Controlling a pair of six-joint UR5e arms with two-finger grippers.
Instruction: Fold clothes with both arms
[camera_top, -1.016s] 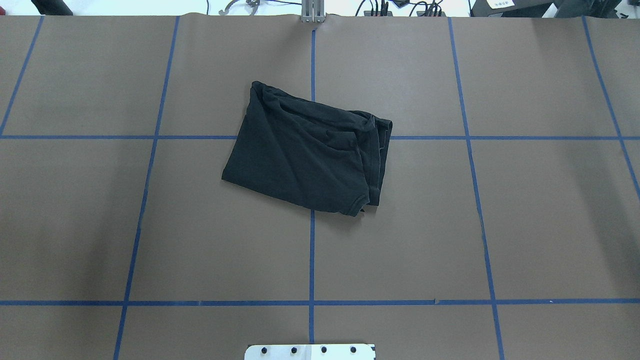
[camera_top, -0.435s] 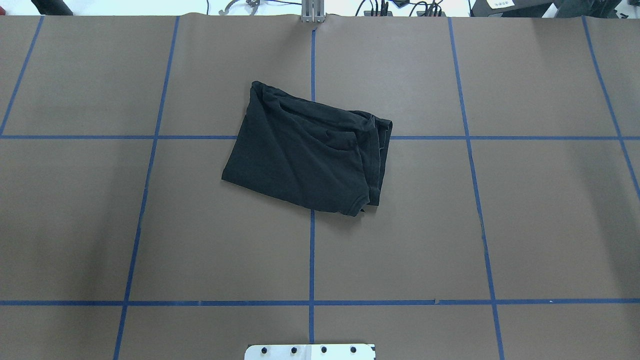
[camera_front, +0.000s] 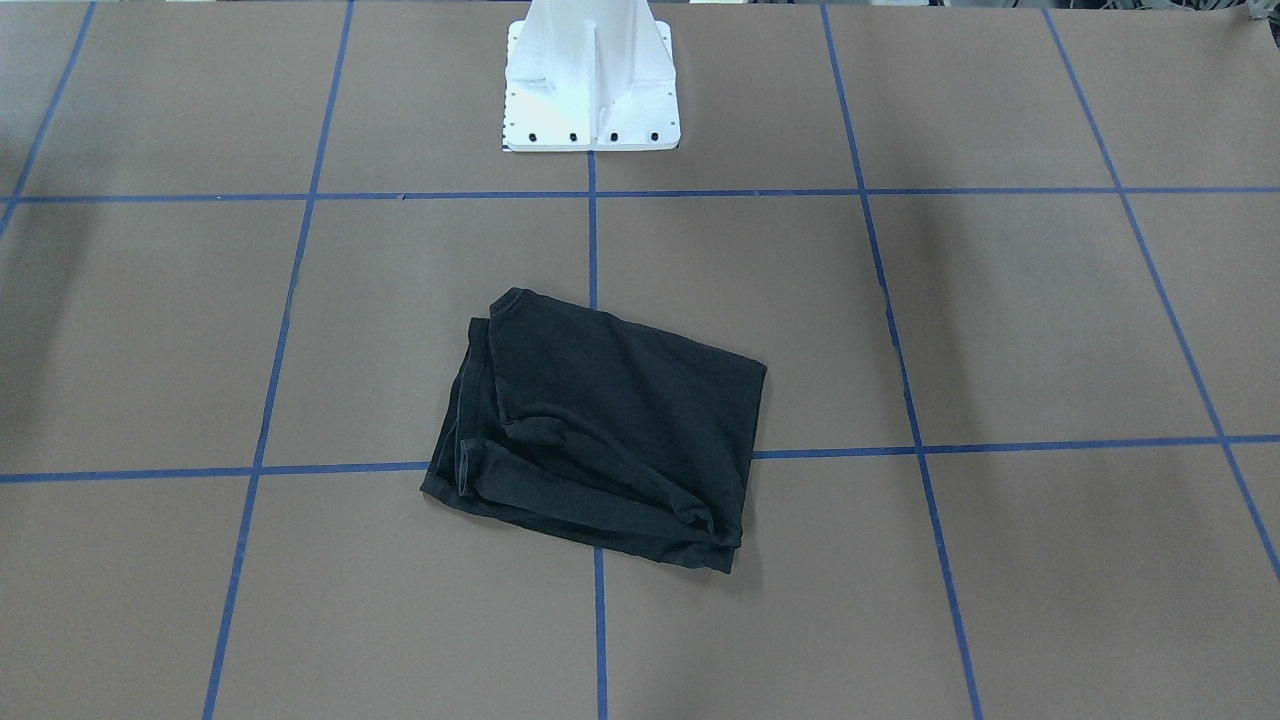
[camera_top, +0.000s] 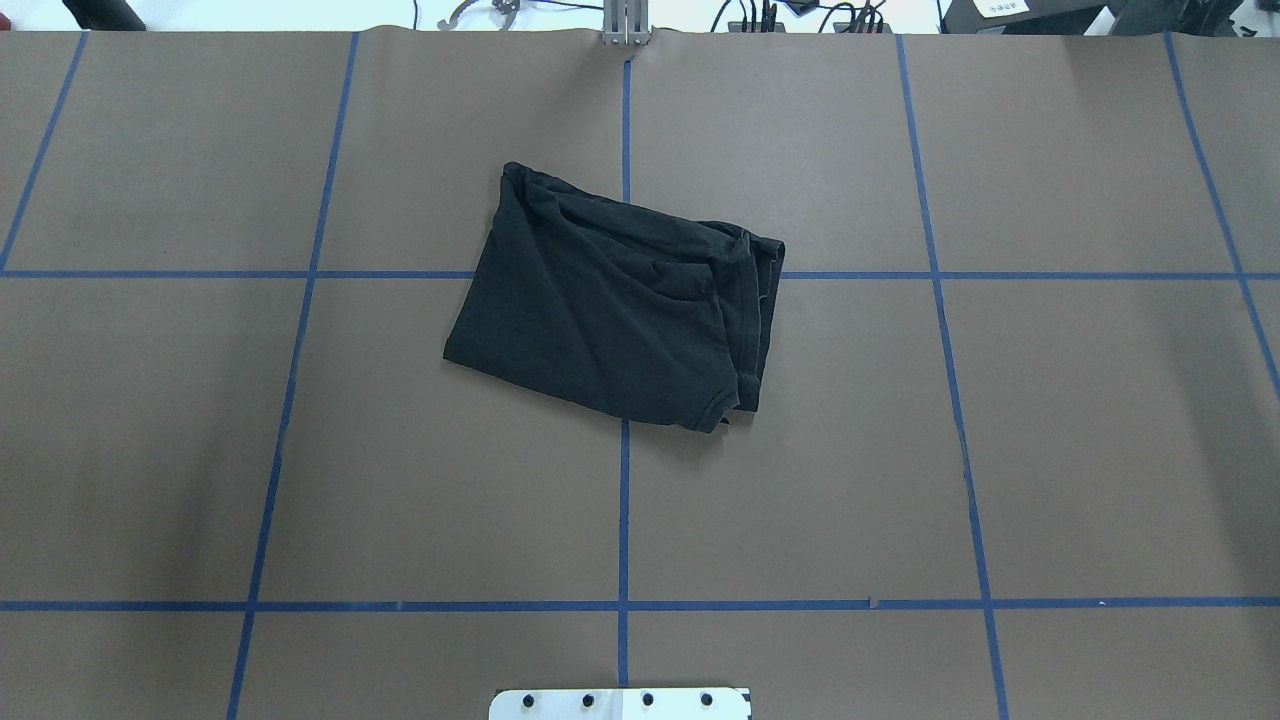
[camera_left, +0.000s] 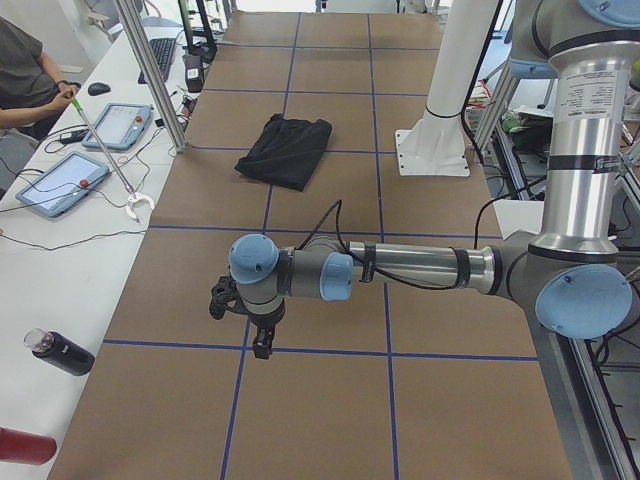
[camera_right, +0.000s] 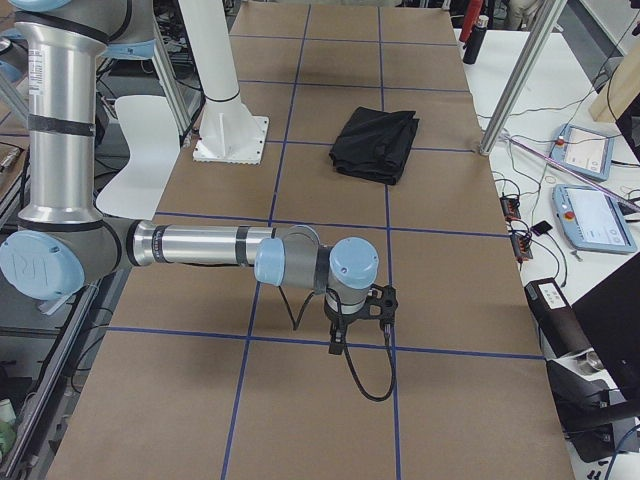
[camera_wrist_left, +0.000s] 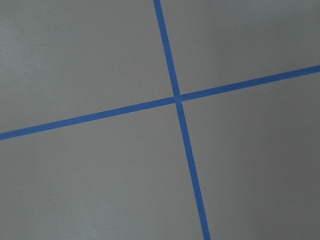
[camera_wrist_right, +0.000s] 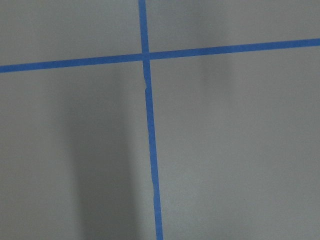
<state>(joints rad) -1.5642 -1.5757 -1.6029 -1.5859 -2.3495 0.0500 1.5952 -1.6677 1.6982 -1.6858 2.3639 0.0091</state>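
Observation:
The black T-shirt (camera_top: 620, 310) lies folded into a rough rectangle at the table's middle, plain black side up, with a sleeve hem at its near right corner; it also shows as the shirt (camera_front: 600, 440), (camera_left: 285, 148), (camera_right: 378, 142). No arm touches it. My left gripper (camera_left: 240, 325) hangs well above the table far from the shirt, at the table's left end. My right gripper (camera_right: 358, 322) hangs likewise at the right end. Both show only in the side views, so I cannot tell whether they are open or shut. Both wrist views show only brown table and blue tape.
The white pedestal base (camera_front: 590, 80) stands at the robot's edge of the brown table (camera_top: 300, 450), which is gridded with blue tape. A side bench holds tablets (camera_left: 60, 182), a dark bottle (camera_left: 60, 352) and cables, with a seated person (camera_left: 25, 75).

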